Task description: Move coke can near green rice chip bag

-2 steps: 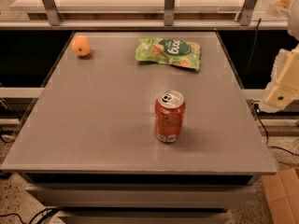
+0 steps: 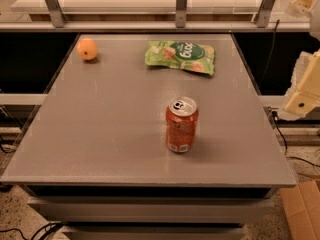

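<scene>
While end effector (image 2: 302, 94) hangs right of table (image 2: 100, 134), coke can (image 2: 181, 125) stands upright.

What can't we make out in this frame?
- gripper: camera view, right of the table, cut off by the frame edge.
- coke can: camera view, label lettering too small to read; far side hidden by its own body.
- green rice chip bag: camera view, fine print too small to read.

The hand (image 2: 303, 95) hangs just off the right edge of the desk (image 2: 100, 134). Left of the hand, the coke can (image 2: 181, 125) stands upright on the desk. The chip bag (image 2: 181, 57) lies flat behind the can, well apart from it. Farthest left of the hand, the round fruit (image 2: 87, 48) sits at the back corner.
</scene>
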`<state>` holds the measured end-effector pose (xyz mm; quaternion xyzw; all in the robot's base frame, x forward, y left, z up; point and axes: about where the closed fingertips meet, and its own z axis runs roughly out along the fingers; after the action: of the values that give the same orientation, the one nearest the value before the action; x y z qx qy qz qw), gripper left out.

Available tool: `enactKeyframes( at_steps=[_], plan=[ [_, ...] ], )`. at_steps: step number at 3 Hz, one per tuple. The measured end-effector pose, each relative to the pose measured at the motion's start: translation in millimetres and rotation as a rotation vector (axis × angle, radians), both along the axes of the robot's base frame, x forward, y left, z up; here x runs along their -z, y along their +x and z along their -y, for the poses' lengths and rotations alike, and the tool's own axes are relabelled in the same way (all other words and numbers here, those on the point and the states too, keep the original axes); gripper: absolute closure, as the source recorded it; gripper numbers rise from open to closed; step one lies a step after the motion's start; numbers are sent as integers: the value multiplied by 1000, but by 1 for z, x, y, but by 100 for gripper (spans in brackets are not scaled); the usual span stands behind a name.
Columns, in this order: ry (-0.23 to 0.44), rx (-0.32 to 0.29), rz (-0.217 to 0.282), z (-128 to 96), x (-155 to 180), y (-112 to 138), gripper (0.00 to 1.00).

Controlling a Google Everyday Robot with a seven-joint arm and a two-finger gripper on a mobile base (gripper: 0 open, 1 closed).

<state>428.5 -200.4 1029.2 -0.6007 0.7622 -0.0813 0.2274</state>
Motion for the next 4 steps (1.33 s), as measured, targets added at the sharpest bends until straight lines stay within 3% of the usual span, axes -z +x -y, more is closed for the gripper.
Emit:
enactKeyframes(
  at_steps=[1, 2, 3, 4],
  plan=[
    [1, 0, 0, 0, 0, 0, 0],
    [62, -49, -43, -11, 20, -4, 0],
    [150, -130, -133, -31, 61, -12, 0],
    [207, -175, -195, -44, 91, -19, 0]
  ],
)
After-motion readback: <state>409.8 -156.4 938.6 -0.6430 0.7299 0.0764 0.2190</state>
